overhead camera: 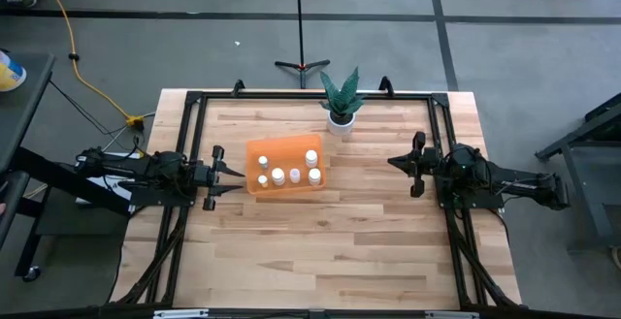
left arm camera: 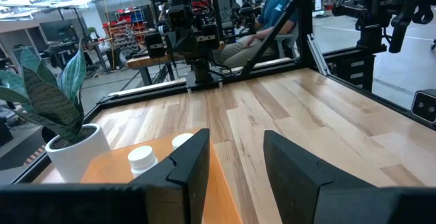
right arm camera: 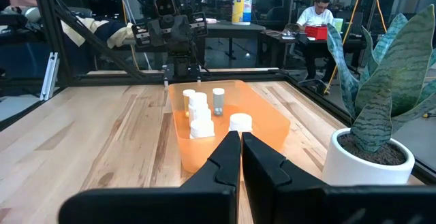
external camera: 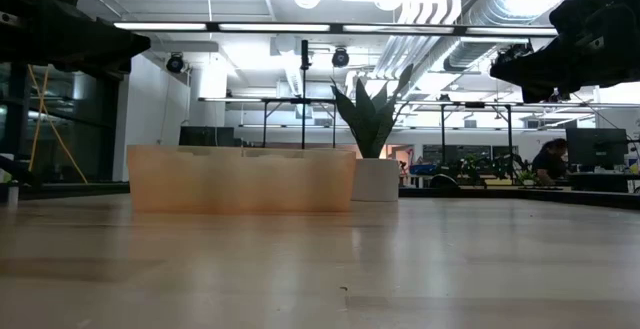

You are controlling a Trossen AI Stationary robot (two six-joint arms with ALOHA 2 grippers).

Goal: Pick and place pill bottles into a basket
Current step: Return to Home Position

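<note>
Several small pale pill bottles with white caps [overhead camera: 295, 175] stand upright inside the translucent orange basket [overhead camera: 254, 150], which rests on the wooden table left of centre. They also show in the right wrist view [right arm camera: 198, 114] and the left wrist view [left arm camera: 142, 157]. My left gripper [overhead camera: 236, 179] is open and empty, hovering just left of the basket [left arm camera: 109, 169]. My right gripper [overhead camera: 391, 161] is shut and empty, hovering well to the right of the basket [right arm camera: 272, 125] and pointing toward it.
A white pot with a green plant [overhead camera: 341, 106] stands just beyond the basket's far right corner. A black frame [overhead camera: 310, 94] runs along the table's far and side edges. Bare wood lies between the basket and my right gripper and toward the near edge. People sit in the room beyond.
</note>
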